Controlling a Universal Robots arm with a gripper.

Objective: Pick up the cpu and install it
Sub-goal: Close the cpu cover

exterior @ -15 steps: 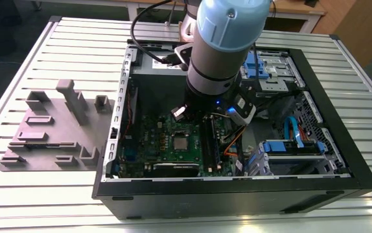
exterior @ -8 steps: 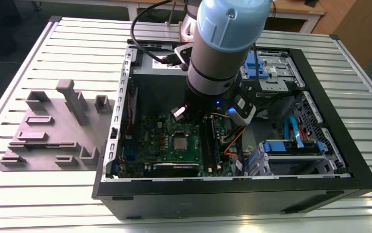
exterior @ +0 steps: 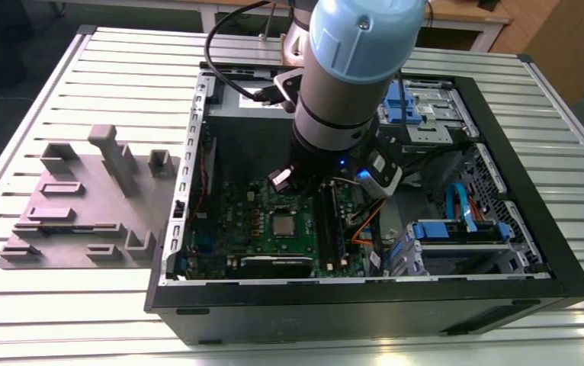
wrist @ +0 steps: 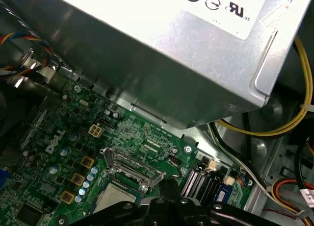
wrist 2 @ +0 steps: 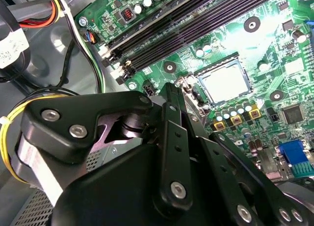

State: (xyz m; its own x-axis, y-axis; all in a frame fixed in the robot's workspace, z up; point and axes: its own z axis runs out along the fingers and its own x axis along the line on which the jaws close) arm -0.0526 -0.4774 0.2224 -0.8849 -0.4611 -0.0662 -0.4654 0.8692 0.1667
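The cpu (exterior: 285, 223) lies flat in the socket on the green motherboard (exterior: 241, 206) inside the open computer case, silvery top up. Both wrist views show the cpu (wrist 2: 225, 82) (wrist: 114, 199) seated in the socket frame. The socket's metal load plate (wrist: 135, 166) stands swung open beside the chip. My gripper (wrist 2: 179, 88) hangs just above the board at the socket's edge, next to the cpu. Its black fingers (wrist 2: 169, 123) lie together, shut, with nothing between them. In the first wrist view the gripper (wrist: 169, 183) tip sits close by the load plate's hinge side.
The grey plastic tray (exterior: 84, 206) with upright blocks sits on the slatted table at the exterior view's left. The silver power supply box (wrist: 162, 54) overhangs the board. Yellow and black cables (wrist: 274, 130), memory slots (wrist 2: 196, 27) and blue drive brackets (exterior: 455, 229) crowd the case.
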